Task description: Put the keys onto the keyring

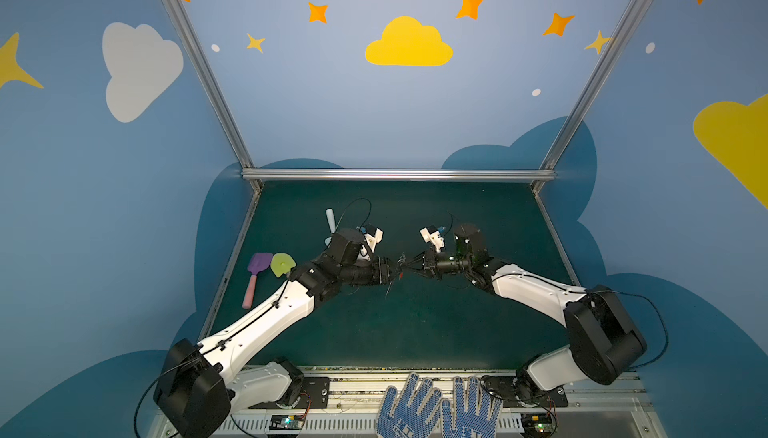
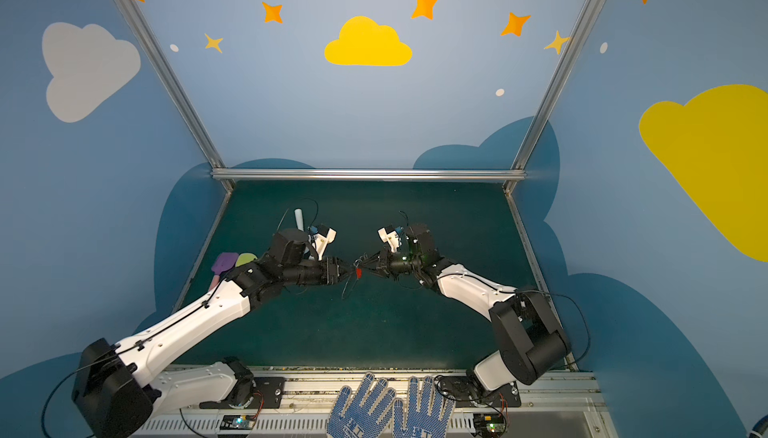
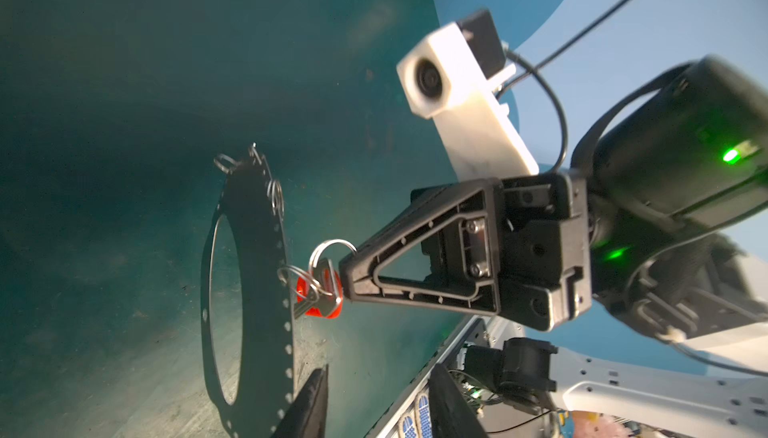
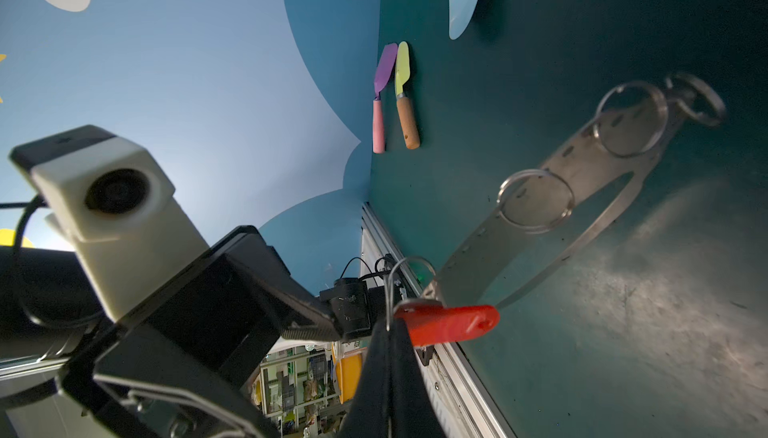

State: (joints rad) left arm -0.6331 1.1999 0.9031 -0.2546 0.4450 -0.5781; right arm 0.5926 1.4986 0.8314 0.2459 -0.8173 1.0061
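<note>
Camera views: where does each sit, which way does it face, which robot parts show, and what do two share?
Top views: high above the table's near edge, facing down and forward; left arm and right arm show whole.
Left wrist: on the left arm, facing the keyring and the right gripper shut on the key; left gripper's fingers show.
Right wrist: on the right arm, facing the keyring and left arm; right gripper's tips show.
Shared: both wrist views see key and keyring from opposite sides.

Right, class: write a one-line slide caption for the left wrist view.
Right end effector pinching the red-headed key at the holed rim of the keyring plate.
</note>
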